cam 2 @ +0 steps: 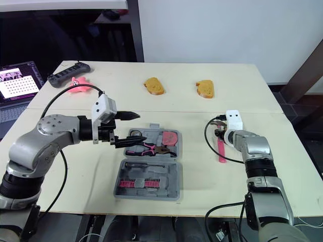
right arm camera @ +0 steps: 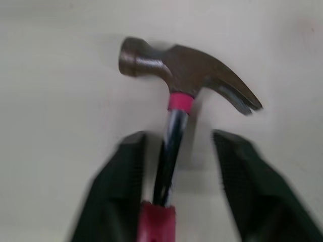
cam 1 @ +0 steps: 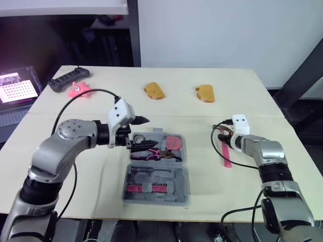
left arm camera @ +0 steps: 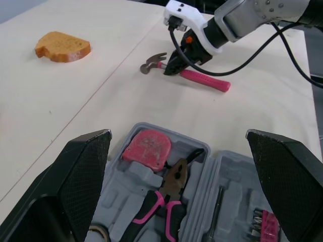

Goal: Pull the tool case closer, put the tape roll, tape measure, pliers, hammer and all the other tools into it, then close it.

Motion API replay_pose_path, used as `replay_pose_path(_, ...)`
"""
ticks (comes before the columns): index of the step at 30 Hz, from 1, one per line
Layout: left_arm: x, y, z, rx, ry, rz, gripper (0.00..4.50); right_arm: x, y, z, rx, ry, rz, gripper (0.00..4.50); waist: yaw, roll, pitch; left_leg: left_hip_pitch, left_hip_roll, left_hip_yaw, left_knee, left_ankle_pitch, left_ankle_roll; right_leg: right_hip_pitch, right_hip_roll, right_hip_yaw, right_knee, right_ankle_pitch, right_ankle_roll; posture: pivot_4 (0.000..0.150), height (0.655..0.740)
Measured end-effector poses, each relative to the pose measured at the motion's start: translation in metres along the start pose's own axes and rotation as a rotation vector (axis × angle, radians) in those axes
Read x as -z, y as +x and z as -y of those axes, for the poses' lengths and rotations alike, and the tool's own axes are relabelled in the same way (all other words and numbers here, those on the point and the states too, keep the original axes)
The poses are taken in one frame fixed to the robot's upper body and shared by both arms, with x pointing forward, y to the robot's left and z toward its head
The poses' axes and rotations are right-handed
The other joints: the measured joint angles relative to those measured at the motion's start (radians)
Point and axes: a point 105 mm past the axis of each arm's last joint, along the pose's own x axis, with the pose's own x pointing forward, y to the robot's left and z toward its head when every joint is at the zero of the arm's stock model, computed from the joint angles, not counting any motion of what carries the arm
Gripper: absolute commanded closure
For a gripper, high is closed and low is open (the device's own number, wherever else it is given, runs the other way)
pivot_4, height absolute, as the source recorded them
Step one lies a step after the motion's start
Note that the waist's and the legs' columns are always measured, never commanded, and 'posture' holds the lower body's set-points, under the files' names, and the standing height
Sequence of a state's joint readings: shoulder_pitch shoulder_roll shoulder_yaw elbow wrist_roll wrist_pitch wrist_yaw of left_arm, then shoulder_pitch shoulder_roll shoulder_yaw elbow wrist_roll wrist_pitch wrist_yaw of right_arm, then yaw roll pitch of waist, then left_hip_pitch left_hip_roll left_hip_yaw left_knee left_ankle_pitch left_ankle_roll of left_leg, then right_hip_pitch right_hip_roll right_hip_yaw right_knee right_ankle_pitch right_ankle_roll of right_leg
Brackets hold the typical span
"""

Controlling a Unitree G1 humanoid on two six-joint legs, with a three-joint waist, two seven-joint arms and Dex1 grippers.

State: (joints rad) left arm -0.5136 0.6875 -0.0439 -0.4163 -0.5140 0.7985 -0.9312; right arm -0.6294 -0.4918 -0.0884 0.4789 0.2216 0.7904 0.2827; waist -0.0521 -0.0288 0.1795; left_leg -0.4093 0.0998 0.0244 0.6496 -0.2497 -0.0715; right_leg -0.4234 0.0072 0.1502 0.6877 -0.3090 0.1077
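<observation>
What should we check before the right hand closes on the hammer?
1. Right hand open: ok.
2. Hammer shaft between its fingers: ok.
3. Hammer lying flat on the table: ok.
4. Case open: ok.
5. Left hand clear of the case: not ok, it hangs open over the pliers, likely in the drop path.
6. Free slot for the hammer: cannot tell.
</observation>
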Motion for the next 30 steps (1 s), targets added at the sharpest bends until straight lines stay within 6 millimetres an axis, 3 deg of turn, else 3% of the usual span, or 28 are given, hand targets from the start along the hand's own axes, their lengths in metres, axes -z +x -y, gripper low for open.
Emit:
replay_pose_path(1,0.000,0.000,0.000,0.002,-0.002,0.001,0.00,-0.001,0.000,-0.001,-0.002,0.001,0.003,4.41,-0.001,0.000,0.000,0.000,0.000,0.000,0.000,0.000,0.000,0.000,0.000,0.000,0.000,0.000,0.000,0.150,0.7150)
replay_pose_path(2,0.000,0.000,0.000,0.005,-0.005,0.003,0.00,-0.001,0.000,-0.002,-0.007,-0.002,0.002,4.46,-0.002,0.000,0.000,0.000,0.000,0.000,0.000,0.000,0.000,0.000,0.000,0.000,0.000,0.000,0.000,0.150,0.7150)
replay_pose_path(7,-0.003,0.002,-0.001,0.020,-0.014,0.011,0.00,0.008,-0.013,-0.011,-0.035,-0.017,-0.034,4.46,-0.002,0.000,0.000,0.000,0.000,-0.001,-0.001,0.000,0.000,0.000,0.000,0.000,0.000,0.000,0.000,0.150,0.7150)
replay_pose_path(18,0.001,0.014,0.004,0.113,-0.057,0.014,0.00,0.044,-0.067,-0.068,-0.198,0.045,-0.195,4.46,-0.007,0.000,0.000,-0.001,0.000,-0.001,-0.001,0.000,0.000,-0.001,0.000,0.000,0.000,0.000,0.000,0.150,0.7150)
replay_pose_path(24,-0.003,0.015,0.003,0.131,-0.052,0.016,0.00,0.053,-0.075,-0.074,-0.156,0.105,-0.214,4.46,-0.008,0.000,0.000,-0.001,0.000,-0.001,-0.001,0.000,0.000,-0.001,0.000,0.000,0.000,0.000,0.000,0.150,0.7150)
replay_pose_path(28,-0.001,0.017,0.003,0.135,-0.069,0.018,0.00,0.057,-0.075,-0.081,-0.161,0.139,-0.228,2.77,-0.013,0.000,0.000,-0.001,0.000,-0.001,-0.001,0.000,0.000,-0.001,0.000,0.000,0.000,0.000,0.000,0.150,0.7150)
replay_pose_path(30,0.001,0.018,0.004,0.143,-0.074,0.013,0.00,0.055,-0.075,-0.086,-0.182,0.146,-0.227,1.71,-0.016,0.000,0.000,-0.001,0.000,-0.001,-0.001,0.000,0.000,-0.001,0.000,0.000,0.000,0.000,0.000,0.150,0.7150)
